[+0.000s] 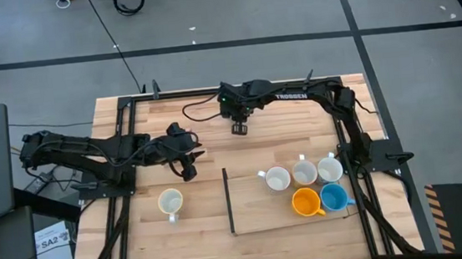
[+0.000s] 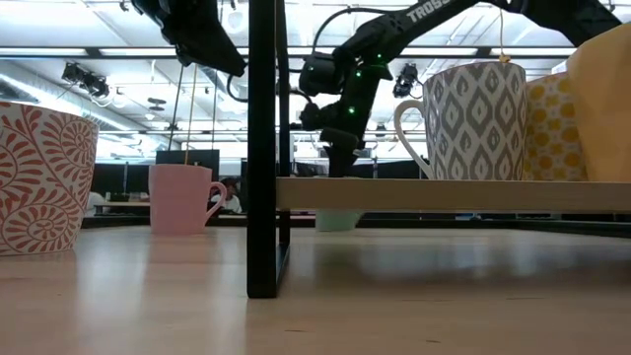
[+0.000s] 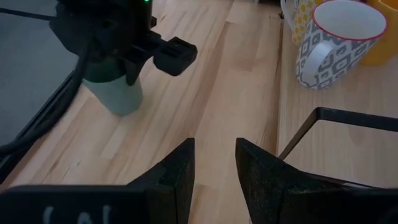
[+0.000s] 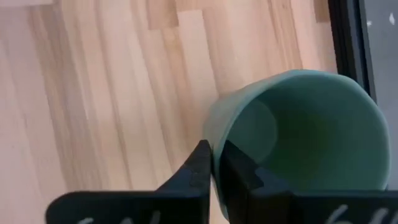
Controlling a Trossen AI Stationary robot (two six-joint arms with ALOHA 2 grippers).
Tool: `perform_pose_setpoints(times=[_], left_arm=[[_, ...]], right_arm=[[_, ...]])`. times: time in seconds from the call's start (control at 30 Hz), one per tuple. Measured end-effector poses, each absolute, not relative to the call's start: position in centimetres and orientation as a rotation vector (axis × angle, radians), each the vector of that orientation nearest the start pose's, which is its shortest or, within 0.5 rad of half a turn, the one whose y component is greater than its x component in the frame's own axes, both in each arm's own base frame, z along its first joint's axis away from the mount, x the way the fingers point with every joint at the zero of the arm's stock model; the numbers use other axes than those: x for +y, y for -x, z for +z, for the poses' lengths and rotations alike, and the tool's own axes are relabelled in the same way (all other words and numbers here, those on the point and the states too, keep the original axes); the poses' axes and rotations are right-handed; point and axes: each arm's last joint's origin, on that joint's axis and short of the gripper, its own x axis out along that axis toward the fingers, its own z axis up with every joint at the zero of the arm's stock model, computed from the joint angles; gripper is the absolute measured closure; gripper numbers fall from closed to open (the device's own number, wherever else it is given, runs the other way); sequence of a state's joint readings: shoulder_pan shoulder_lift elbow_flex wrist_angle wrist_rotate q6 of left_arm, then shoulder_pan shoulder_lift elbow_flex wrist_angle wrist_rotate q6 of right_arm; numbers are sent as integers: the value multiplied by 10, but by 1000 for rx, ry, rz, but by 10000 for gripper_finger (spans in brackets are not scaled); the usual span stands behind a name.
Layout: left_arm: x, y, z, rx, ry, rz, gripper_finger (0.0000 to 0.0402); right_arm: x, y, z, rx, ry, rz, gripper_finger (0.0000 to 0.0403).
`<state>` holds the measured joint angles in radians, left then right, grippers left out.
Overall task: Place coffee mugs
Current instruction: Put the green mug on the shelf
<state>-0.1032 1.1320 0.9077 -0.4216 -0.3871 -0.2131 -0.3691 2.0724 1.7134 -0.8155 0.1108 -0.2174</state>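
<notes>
A pale green mug [image 4: 298, 130] stands upright on the table near its far edge, and my right gripper [image 1: 239, 129] is shut on its rim. It also shows below that gripper in the left wrist view [image 3: 118, 93] and the low view [image 2: 338, 219]. My left gripper [image 3: 214, 162] is open and holds nothing, hovering left of the middle [image 1: 188, 165]. Three white mugs [image 1: 304, 172], an orange mug [image 1: 305, 202] and a blue mug [image 1: 335, 197] stand on a low shelf. A cream patterned mug [image 1: 170, 202] stands on the table. A pink mug [image 2: 182, 197] shows only in the low view. My right gripper pinches the green mug's rim wall [image 4: 214, 140], one finger [image 4: 242, 174] inside the mug and one finger [image 4: 198, 165] outside. The fingers come from above, pointing down. The mug is upright, and in the left wrist view its base seems to rest on the table.
The low wooden shelf [image 1: 256, 219] with a dark frame post [image 2: 264, 148] takes up the table's right near part. Bare wood lies between the green mug and the shelf. Black rails [image 1: 123, 139] run along the table's sides.
</notes>
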Motion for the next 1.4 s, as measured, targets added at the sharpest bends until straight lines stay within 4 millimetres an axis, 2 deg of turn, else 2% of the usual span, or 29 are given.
perform_pose_setpoints(times=[0.13,0.27,0.5,0.6,0.8,1.4], left_arm=[[-13,-235,289,597,47,339,278],[-13,-235,289,597,47,339,278],[-13,-235,289,597,47,339,278],[-13,-235,289,597,47,339,278],[-13,-235,289,597,47,339,278],[-13,-235,289,597,47,339,278]], right_arm=[[-159,-405,216,1194,-62,-362,379],[-155,-404,216,1171,-250,-530,366],[-152,-398,216,1170,-463,-682,378],[-151,-397,216,1171,-487,-689,370],[-150,-398,211,1189,-512,-670,325],[-153,-398,214,1187,-560,-590,249]])
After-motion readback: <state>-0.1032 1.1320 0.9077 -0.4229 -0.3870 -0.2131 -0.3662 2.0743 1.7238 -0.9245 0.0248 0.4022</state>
